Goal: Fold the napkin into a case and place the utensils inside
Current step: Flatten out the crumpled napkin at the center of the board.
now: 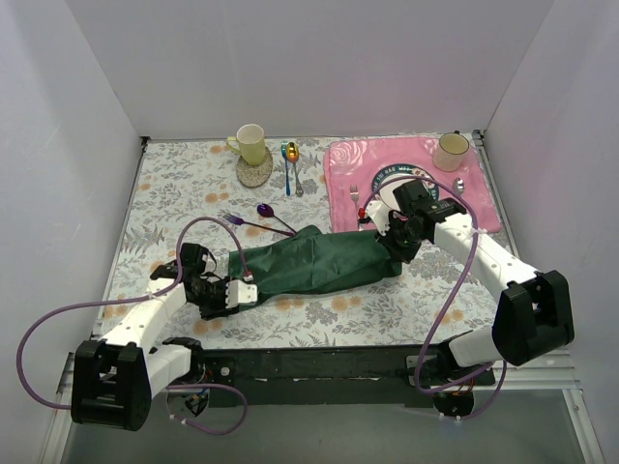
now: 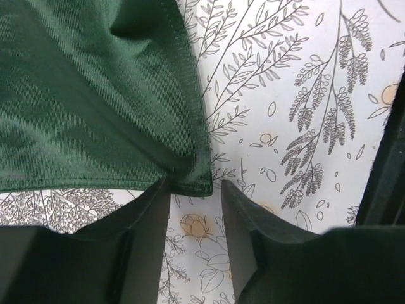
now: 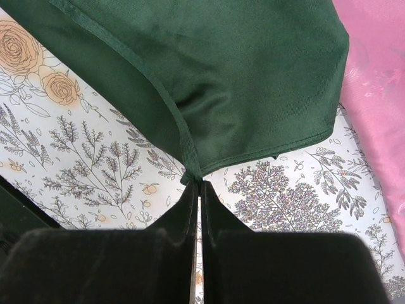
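Dark green cloth, the napkin (image 1: 309, 261), lies as a long loose band across the surface (image 1: 387, 300). It is not yet a flat case, and the purple spoon (image 1: 278, 220) and fork (image 1: 242, 222) lie bare just behind it, so the inserting is all left. The right end effector (image 3: 201, 187) pinches its right hem tight and the left end effector (image 2: 195, 187) stands narrowly parted at the left corner; what the yellow cup (image 1: 251, 143) and the beige cup (image 1: 452, 150) hold, I cannot tell.

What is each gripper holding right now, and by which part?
The right gripper is shut on the dark green napkin, pinching its hemmed edge. The left gripper is open, holding nothing; the napkin's corner lies at its fingertips.
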Motion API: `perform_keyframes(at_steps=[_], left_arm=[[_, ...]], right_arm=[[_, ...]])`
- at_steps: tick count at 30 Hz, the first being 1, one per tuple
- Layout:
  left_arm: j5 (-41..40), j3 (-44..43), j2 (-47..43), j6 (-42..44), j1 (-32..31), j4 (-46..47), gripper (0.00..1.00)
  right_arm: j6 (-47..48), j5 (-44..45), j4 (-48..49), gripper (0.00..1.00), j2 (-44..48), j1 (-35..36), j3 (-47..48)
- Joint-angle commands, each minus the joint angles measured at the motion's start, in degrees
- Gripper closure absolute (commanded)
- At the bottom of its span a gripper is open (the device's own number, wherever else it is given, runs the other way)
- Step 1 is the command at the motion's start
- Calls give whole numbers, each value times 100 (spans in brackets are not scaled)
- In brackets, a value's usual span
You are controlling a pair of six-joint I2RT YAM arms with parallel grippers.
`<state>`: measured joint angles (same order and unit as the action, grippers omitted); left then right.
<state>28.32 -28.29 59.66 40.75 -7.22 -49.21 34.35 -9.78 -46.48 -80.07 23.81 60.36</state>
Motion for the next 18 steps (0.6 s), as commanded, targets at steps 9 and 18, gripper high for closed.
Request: perform_keyframes(at_steps=[9,18], left_arm=[[350,-393,-209,-1145,19,420,100],[-53,-3408,116,-4985,274,728,100]], right_arm=[[-42,151,191,99,114,18,345],[-95,1143,447,99,457,-105,2301]])
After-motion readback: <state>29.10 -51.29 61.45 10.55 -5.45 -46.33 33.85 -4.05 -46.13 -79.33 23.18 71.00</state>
